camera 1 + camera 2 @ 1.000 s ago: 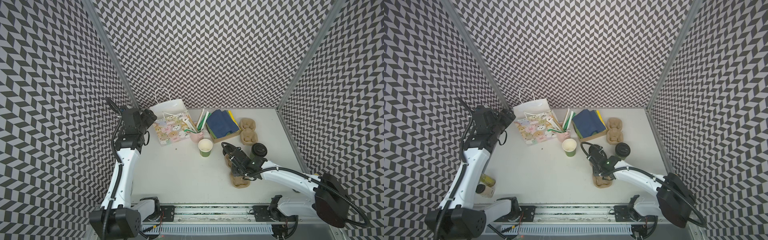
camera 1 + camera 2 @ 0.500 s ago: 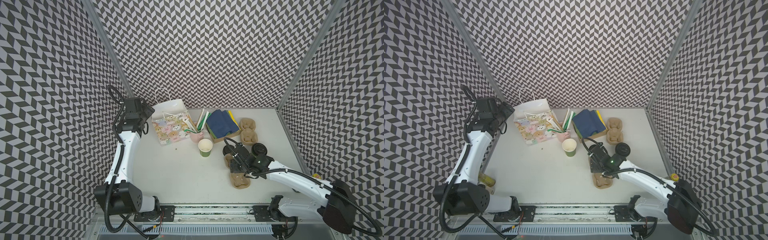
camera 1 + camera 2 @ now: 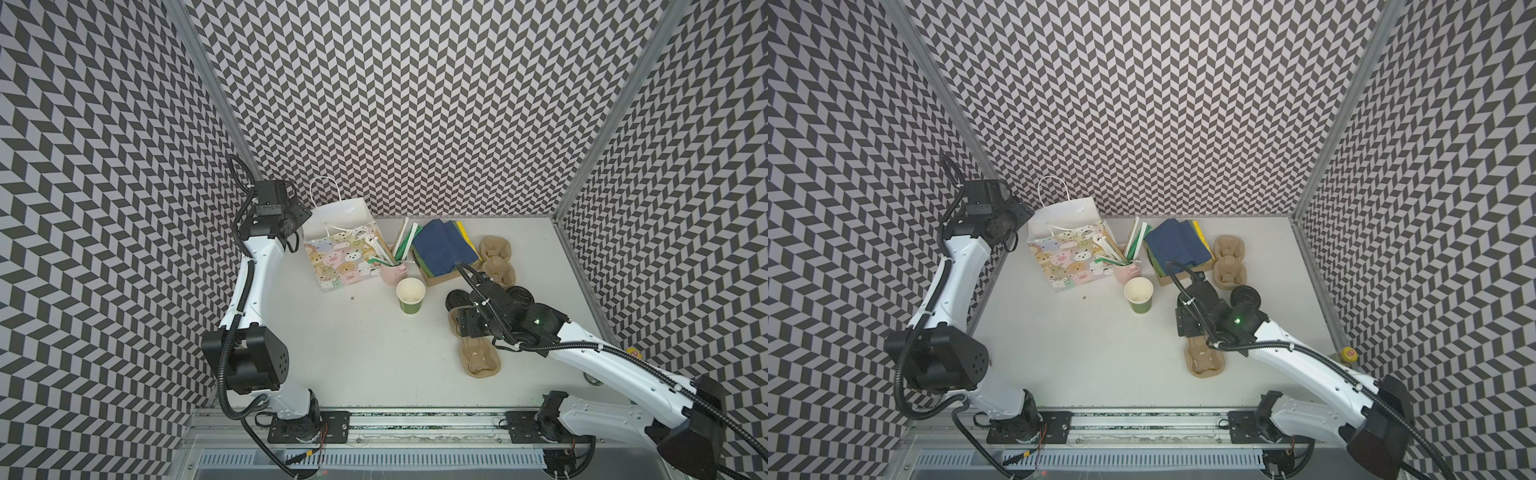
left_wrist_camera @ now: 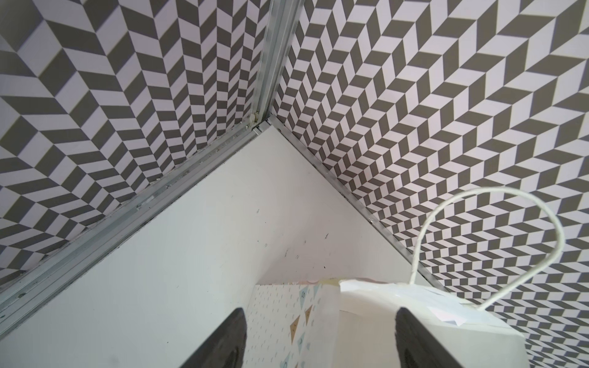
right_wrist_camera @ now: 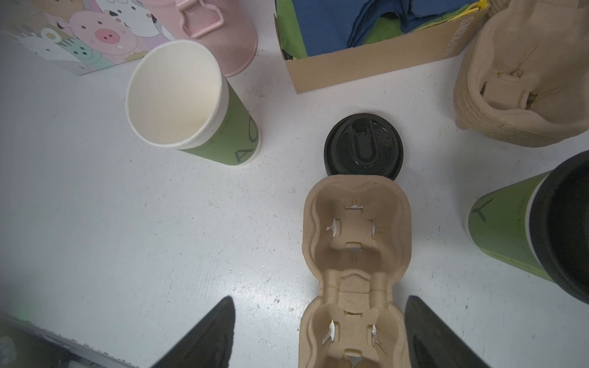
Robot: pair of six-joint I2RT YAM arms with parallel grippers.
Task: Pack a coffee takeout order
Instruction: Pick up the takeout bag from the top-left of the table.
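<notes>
The tan cup carrier (image 3: 478, 359) (image 5: 353, 242) lies flat at the front right. My right gripper (image 3: 465, 328) (image 5: 318, 331) hovers open over its near end, jaws on either side and apart from it. A black lid (image 5: 363, 146) (image 3: 454, 298) lies at the carrier's far end. The open green cup (image 3: 410, 295) (image 5: 191, 105) stands left of it, and a lidded green cup (image 3: 1246, 297) (image 5: 526, 235) stands to the right. Dark blue napkins (image 3: 442, 245) sit in a cardboard box. My left gripper (image 3: 293, 212) (image 4: 318, 337) is open, straddling the paper bag's top edge (image 4: 366, 306).
The animal-print paper bag (image 3: 345, 253) stands at the back left with its white handle (image 4: 478, 223) up. A pink mug of straws (image 3: 392, 272) is beside it. A stack of spare carriers (image 3: 496, 257) sits at the back right. Patterned walls close three sides.
My right gripper's jaws have opened wide over the carrier, which stays in place. My left arm has swung toward the back left corner, up to the bag's rim.
</notes>
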